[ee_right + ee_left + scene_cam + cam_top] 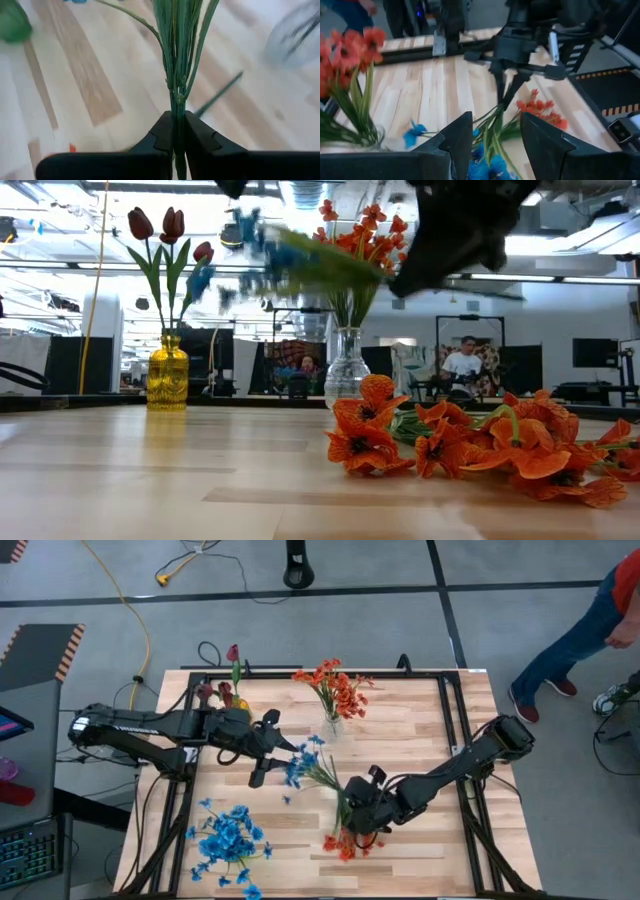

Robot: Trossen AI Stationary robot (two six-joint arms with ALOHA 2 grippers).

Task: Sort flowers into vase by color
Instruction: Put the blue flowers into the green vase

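Note:
A blue sprig [303, 765] hangs in the air over the table's middle, its stem shut in my right gripper [348, 804] and its blue head pointing toward my left gripper [268, 750]. The left gripper is open, and its fingers [460, 135] stand on either side of the blue head [485, 167] without plainly touching it. Orange flowers [344, 844] lie on the table just near of the right gripper. Several blue flowers [230, 840] stand in a green vase near the left near corner. Maroon tulips stand in a yellow vase [167, 375]. Orange flowers stand in a glass vase [333, 723]. My right gripper pinches the blue sprig's green stem at its lower end [176, 107] between the two fingers, which lie across the stem. Thin leaves fan out beyond the fingertips. The sprig is lifted clear of the table [270, 255] and reaches out toward the left arm.
Two of the vases stand along the far edge, yellow at the left and glass near the middle. A black frame [455, 740] runs around the tabletop. Bare wood lies between the flowers. A person [590, 630] stands beyond the far right corner.

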